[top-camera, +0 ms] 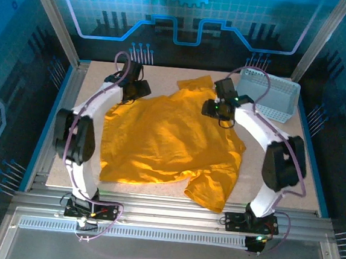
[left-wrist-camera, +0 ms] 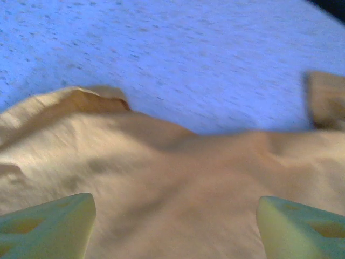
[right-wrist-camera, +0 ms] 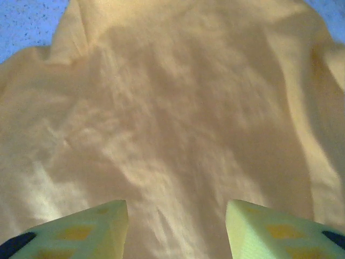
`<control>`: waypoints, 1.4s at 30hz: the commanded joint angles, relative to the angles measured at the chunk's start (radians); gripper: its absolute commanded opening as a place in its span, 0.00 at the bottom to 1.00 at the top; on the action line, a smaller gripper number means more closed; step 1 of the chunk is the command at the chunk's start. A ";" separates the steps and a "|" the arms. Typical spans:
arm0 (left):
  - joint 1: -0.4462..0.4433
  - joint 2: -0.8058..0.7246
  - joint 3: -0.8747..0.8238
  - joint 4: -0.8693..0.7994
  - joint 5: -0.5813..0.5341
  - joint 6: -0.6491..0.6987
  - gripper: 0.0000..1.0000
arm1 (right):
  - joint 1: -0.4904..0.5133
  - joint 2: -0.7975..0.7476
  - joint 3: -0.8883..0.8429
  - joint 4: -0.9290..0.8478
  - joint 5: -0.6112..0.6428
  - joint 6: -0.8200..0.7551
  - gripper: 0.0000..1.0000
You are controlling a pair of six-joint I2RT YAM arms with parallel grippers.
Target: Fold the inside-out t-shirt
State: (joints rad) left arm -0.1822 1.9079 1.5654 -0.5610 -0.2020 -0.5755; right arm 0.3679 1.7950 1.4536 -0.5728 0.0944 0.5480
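The inside-out t-shirt (top-camera: 166, 141) lies spread on the table, mustard yellow and rumpled, with one sleeve hanging toward the near right edge. My left gripper (top-camera: 140, 91) hovers at the shirt's far left corner. In the left wrist view its fingers stand wide apart over the fabric (left-wrist-camera: 178, 172), so the left gripper (left-wrist-camera: 175, 208) is open with nothing between them. My right gripper (top-camera: 218, 109) sits over the shirt's far right part. It is open too (right-wrist-camera: 177, 210), with only loose cloth (right-wrist-camera: 172, 108) under the fingers.
A pale grey perforated basket (top-camera: 270, 95) stands at the back right, close to the right arm. Bare speckled tabletop (top-camera: 165, 74) runs behind the shirt and shows past its edge in the left wrist view (left-wrist-camera: 188, 54). Metal frame rails border the table.
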 commanded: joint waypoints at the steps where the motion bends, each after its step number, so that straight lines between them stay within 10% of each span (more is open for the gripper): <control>1: 0.048 0.144 0.121 -0.149 -0.048 0.088 0.79 | 0.005 0.159 0.186 -0.041 0.030 -0.097 0.53; 25: 0.107 0.498 0.497 -0.267 -0.090 0.280 0.75 | -0.027 0.744 0.937 -0.241 0.080 -0.181 0.64; 35: 0.148 0.525 0.523 -0.323 -0.066 0.212 0.36 | -0.038 0.942 1.205 -0.339 0.042 -0.175 0.69; 42: 0.194 0.445 0.444 -0.274 -0.023 0.177 0.16 | -0.079 0.956 1.173 -0.373 0.046 -0.110 0.54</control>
State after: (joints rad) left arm -0.0219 2.4165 2.0418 -0.8322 -0.2581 -0.3691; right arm 0.3241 2.7346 2.6247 -0.8894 0.1452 0.3992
